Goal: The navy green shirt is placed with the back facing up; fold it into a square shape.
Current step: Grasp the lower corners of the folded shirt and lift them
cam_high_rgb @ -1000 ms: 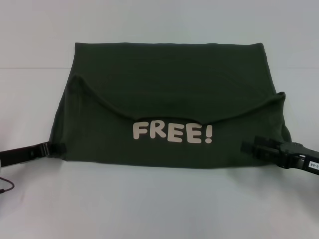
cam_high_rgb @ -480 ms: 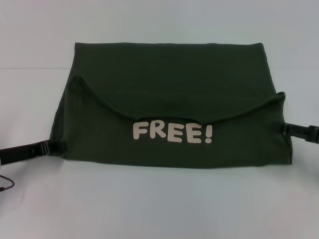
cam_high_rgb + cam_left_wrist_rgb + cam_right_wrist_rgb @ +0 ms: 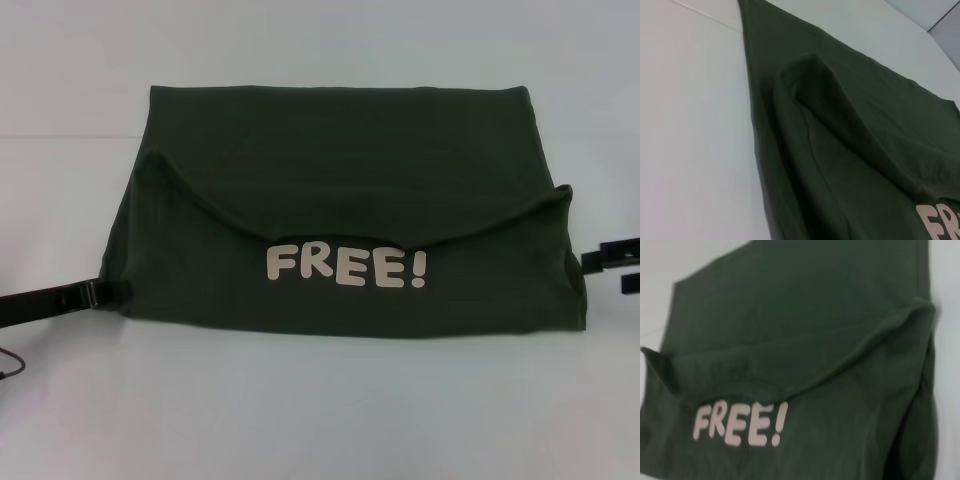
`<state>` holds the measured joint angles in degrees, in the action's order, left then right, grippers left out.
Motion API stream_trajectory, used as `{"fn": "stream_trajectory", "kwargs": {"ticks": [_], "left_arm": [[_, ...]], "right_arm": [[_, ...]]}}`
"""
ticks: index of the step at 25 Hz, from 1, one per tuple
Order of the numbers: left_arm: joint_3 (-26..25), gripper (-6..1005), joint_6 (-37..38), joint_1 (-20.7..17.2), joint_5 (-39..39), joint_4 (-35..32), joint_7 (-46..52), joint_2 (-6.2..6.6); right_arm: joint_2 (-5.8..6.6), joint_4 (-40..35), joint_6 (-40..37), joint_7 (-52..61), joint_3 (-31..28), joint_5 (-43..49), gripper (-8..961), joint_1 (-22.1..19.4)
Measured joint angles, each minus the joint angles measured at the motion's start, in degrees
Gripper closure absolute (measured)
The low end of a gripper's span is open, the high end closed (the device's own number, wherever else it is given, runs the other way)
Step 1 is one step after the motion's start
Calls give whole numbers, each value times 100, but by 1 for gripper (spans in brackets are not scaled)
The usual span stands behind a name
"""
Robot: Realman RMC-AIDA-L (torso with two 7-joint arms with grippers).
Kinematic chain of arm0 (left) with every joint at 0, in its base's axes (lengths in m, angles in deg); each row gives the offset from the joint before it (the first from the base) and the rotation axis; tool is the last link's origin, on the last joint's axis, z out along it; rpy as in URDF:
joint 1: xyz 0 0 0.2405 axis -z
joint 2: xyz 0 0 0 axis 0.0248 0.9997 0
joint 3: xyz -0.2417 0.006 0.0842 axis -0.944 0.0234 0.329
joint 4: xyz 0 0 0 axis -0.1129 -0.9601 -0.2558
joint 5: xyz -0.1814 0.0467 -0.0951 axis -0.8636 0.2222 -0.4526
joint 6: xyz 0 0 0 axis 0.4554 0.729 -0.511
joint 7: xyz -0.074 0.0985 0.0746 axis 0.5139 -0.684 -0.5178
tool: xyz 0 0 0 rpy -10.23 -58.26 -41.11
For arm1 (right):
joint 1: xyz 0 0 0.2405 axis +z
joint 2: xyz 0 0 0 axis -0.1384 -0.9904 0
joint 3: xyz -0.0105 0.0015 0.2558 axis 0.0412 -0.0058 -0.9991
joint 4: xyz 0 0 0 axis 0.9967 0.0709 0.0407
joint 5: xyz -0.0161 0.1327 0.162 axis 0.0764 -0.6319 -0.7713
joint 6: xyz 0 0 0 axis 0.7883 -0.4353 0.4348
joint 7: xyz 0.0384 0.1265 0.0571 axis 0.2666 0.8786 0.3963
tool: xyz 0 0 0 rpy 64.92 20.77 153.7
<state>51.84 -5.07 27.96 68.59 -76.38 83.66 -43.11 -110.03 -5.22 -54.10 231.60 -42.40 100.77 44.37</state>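
Note:
The navy green shirt (image 3: pixel 340 170) lies folded on the white table, wide and roughly rectangular. A curved flap hangs over its middle, and cream "FREE!" lettering (image 3: pixel 346 266) shows below the flap. My left gripper (image 3: pixel 103 292) lies low at the shirt's near left corner, its tip at the cloth's edge. My right gripper (image 3: pixel 590 260) sits at the right edge of the head view, just clear of the shirt's right side. The left wrist view looks along the shirt's (image 3: pixel 840 150) folded left edge. In the right wrist view the shirt (image 3: pixel 805 330) and its lettering (image 3: pixel 740 424) fill the picture.
The white table (image 3: pixel 320 410) spreads around the shirt on all sides. A thin dark cable (image 3: pixel 8 362) lies near the left edge, beside my left arm.
My right gripper has drawn back to the right, off the shirt's near right part to the picture's edge. The left gripper has risen slightly. The shirt has not moved.

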Motion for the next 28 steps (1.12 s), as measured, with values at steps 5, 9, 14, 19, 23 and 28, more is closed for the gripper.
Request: {"fn": "stream_trajectory", "kwargs": {"ticks": [5,9,14,19,23,28], "left_arm": [[0,955,0,0,0,0,-26,-4],[-1,953,5,-1,0,0,-26,6],[0,950,11,-2,1,0,-26,7],[-1,948,11,-3,1,0,-22,8],[-1,946,16,-3,1,0,-8,3],[-15,943,57,-3,-1,0,-1,3]], "right_arm": [[-74,378,253,39,296,198,87,375],[-109,479,562,161,636,211,88,456],[-185,485,765,130,672,217,88,418],[-231,690,986,14,678,220,87,422],[-312,800,1124,-57,748,220,102,470],[-366,799,1198,-81,793,220,120,478]]}}
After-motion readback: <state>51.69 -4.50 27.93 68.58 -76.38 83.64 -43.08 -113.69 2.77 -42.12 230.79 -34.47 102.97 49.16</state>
